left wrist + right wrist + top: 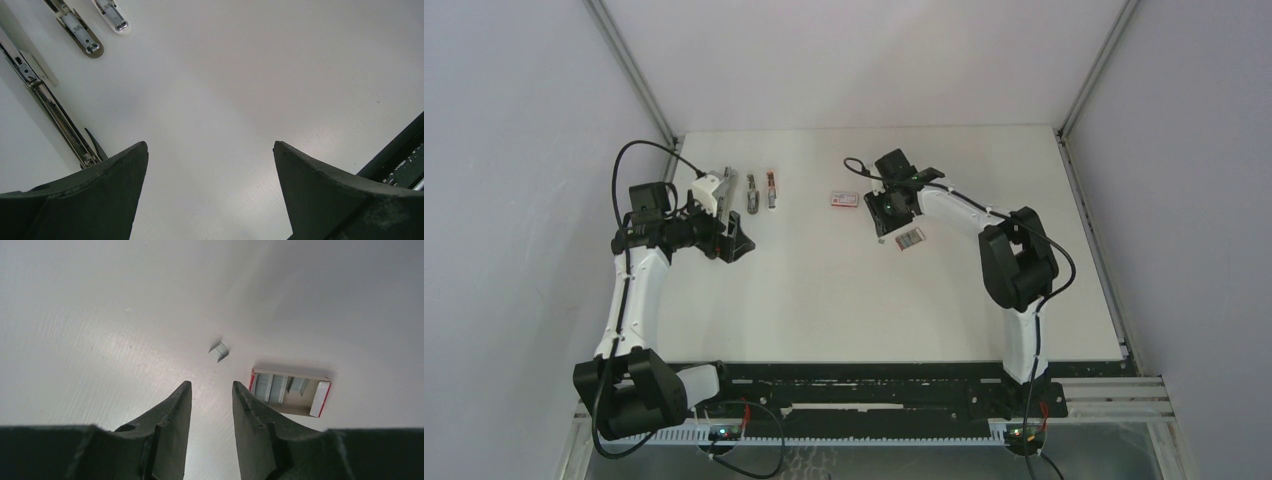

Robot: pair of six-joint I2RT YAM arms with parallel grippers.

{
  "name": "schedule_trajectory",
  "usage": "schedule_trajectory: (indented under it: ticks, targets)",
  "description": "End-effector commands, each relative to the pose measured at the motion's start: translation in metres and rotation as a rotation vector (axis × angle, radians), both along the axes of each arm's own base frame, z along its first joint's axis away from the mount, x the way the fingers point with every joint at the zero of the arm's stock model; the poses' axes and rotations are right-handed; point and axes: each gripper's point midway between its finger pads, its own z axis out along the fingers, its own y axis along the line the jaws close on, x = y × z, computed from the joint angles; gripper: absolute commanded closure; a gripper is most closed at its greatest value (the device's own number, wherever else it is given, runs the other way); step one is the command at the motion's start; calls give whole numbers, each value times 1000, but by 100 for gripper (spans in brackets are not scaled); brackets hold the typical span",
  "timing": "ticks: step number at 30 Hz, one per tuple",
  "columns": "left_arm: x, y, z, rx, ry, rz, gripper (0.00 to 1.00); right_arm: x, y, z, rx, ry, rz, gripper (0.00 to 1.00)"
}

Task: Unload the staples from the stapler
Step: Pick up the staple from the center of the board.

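Staples [219, 351] loose near red-white box [320, 399] — right tool [211, 384] parted, empty; left tool [210, 145] wide.

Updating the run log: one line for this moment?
left gripper: open, empty | right gripper: open, empty | staples: loose on table, beside open box

Nothing legible in any view. The markings on the red-and-white box [844, 198] are too small to read.
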Motion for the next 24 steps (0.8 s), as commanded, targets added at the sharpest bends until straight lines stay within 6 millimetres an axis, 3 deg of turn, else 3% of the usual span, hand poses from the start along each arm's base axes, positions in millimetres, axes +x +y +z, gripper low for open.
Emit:
schedule_trajectory:
  ticks: [1,14,24]
  targets:
    - [-4,0,-2,-7,-16,5,0,6,7,0,-2,-13,9,64]
    - [-4,0,-2,-8,-16,2,0,10,7,-25,-41,25,-7,66]
    - [-4,-1,-3,-10,-14,-1,0,17,4,-32,-56,25,-20,68]
